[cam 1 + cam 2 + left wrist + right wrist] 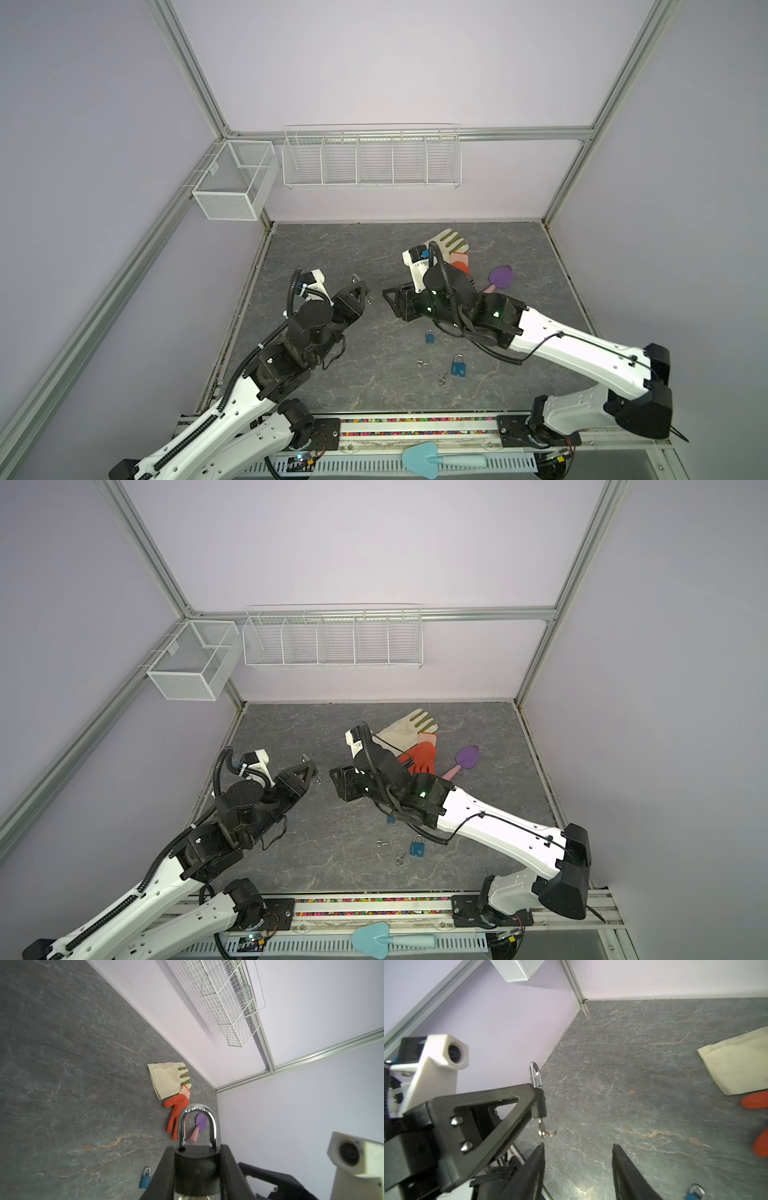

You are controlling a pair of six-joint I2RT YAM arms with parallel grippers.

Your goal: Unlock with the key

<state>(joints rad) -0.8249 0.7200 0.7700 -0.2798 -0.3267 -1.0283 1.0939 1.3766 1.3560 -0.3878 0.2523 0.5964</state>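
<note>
Plainly, the left gripper (197, 1147) is clamped on a black padlock (196, 1169). Its fingers (164, 1172) press the lock's body from both sides, and the silver shackle (197, 1109) sticks out past the fingertips. Seen from the right wrist, the key (542, 1128) sits in the bottom of the lock and hangs free. The right gripper (578, 1147) is spread wide and holds nothing. In both top views the key lies at its 9 o'clock, near but not touching. A blue padlock (458, 366) lies on the table (332, 374), at about 4 o'clock from the held one.
</note>
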